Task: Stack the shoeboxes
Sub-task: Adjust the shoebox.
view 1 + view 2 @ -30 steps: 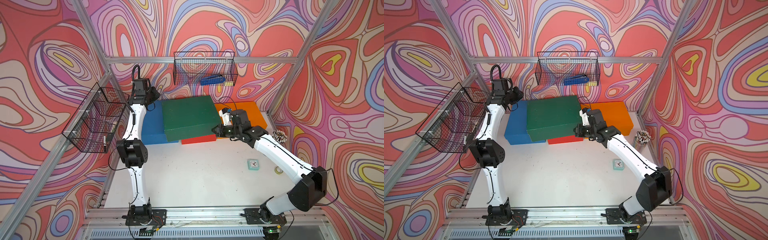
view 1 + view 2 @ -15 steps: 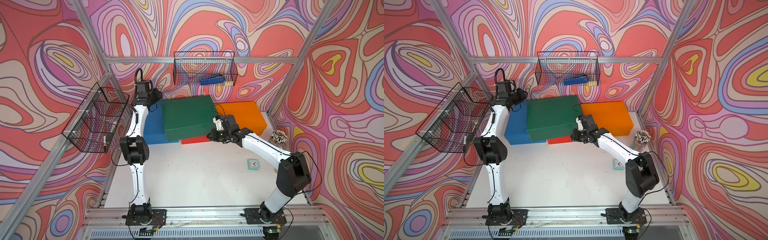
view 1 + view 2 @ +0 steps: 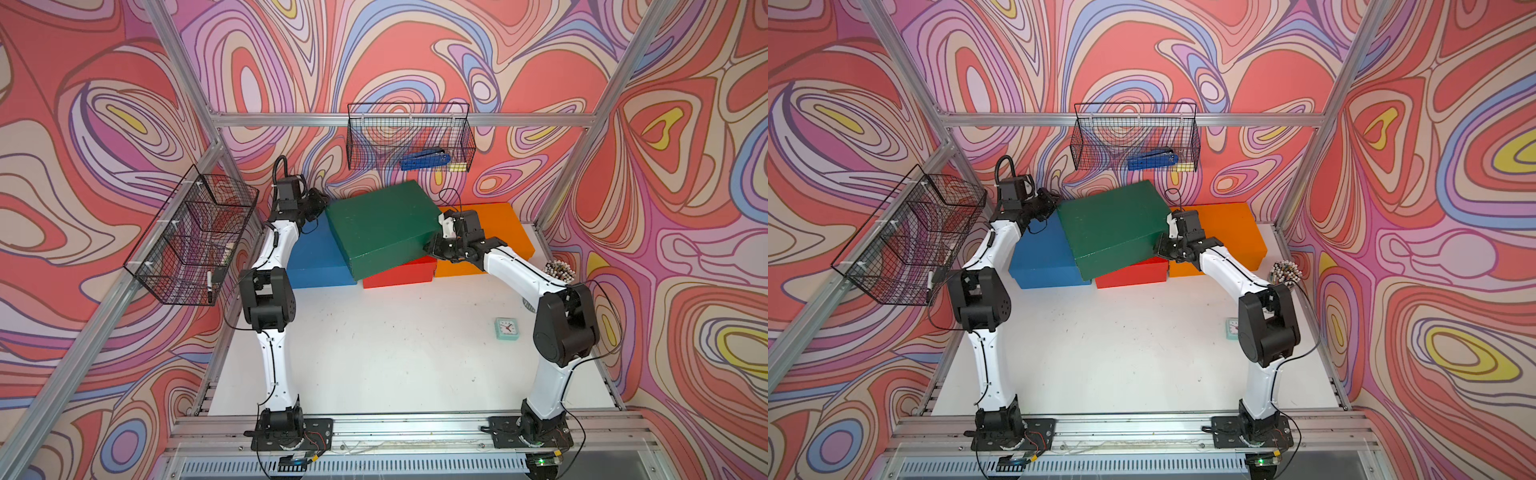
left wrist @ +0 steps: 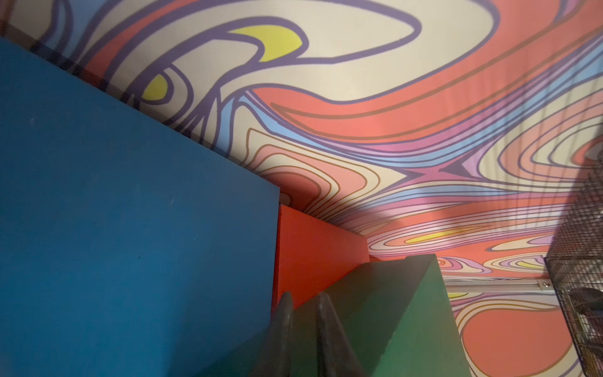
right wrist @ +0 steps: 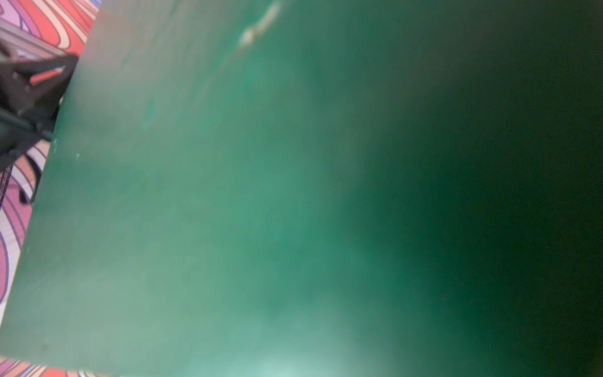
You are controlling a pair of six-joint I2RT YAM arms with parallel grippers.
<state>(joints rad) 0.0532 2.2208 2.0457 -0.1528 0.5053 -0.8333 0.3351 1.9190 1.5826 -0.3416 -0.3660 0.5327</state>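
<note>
The dark green shoebox (image 3: 382, 224) is seen tilted between both jaw pairs, lying across the blue shoebox (image 3: 316, 266) and the red shoebox (image 3: 399, 276). The jaws of the right gripper (image 3: 434, 246) are closed together against its end, and the orange shoebox (image 3: 505, 232) is placed behind them. The fingers (image 4: 284, 326) of the left gripper (image 3: 321, 204) are found close together at the opposite corner, but it cannot be told whether an edge is clamped.

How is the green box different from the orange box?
Colour: the green box is dark green, the orange box bright orange.
Place: the green box sits up on the blue box and the red box; the orange box lies on the table.
Pose: the green box is turned crooked, the orange box sits straight.
Both are plain rectangular boxes of similar size.
</note>
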